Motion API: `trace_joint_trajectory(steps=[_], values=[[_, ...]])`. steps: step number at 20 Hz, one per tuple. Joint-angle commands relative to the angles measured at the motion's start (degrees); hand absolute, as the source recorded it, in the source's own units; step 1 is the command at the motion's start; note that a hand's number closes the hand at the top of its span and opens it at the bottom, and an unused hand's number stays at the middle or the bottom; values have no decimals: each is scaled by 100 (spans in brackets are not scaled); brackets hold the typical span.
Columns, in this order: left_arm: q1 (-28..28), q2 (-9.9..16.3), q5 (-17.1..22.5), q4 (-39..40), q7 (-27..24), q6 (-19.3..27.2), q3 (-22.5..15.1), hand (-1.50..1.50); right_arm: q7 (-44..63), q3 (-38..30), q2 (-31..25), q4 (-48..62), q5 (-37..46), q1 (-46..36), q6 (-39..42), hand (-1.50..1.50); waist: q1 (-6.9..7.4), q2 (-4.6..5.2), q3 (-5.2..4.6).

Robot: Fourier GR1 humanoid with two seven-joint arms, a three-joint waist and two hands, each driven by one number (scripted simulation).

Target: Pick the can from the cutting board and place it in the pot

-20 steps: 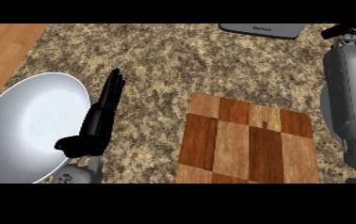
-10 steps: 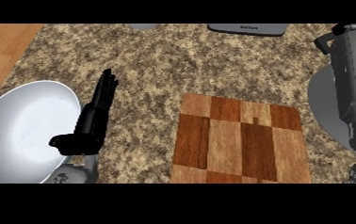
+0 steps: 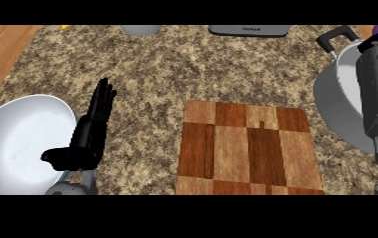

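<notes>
The wooden cutting board [image 3: 247,147] lies in the lower middle with nothing on it. The grey pot [image 3: 338,107] with a black handle [image 3: 334,36] sits at the right edge, partly cut off. My right forearm [image 3: 367,82] runs up the right edge over the pot. Only a dark bit of the right hand [image 3: 368,46] shows there, with a sliver of purple [image 3: 372,30] just above it. I cannot make out the can as a whole. My left hand [image 3: 90,127] hovers open above the counter left of the board, fingers straight and pointing away.
A white plate [image 3: 29,132] lies at the lower left beside my left hand. At the back stand a dark grey appliance [image 3: 247,30] and a grey round object [image 3: 140,29]. A wooden strip [image 3: 13,44] borders the speckled counter on the left.
The whole scene has slid left in the view, so more of the pot and its handle shows at the right. The left hand stays open by the plate.
</notes>
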Motion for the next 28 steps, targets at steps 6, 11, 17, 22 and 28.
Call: trace_joint_trajectory(steps=[6,11,17,22,28], values=[[131,1,-2,-143,80,36,95,0,411,-898,33,306,-665,568,-1119,150,-122,-39,5],[96,-9,-39,-177,147,59,123,0,436,-1260,254,386,-948,889,-1204,150,-182,-56,1],[109,-182,-169,209,-211,153,101,0,571,-2022,398,461,-1478,956,-1257,-150,-181,-41,-1],[222,-9,173,268,-410,-202,389,0,-827,-2005,490,-132,-1938,1119,-2604,-150,-221,-65,-4],[294,56,49,140,-188,-185,263,0,-1548,-1957,626,-1168,-2223,1184,-4539,-150,-254,-82,3]])
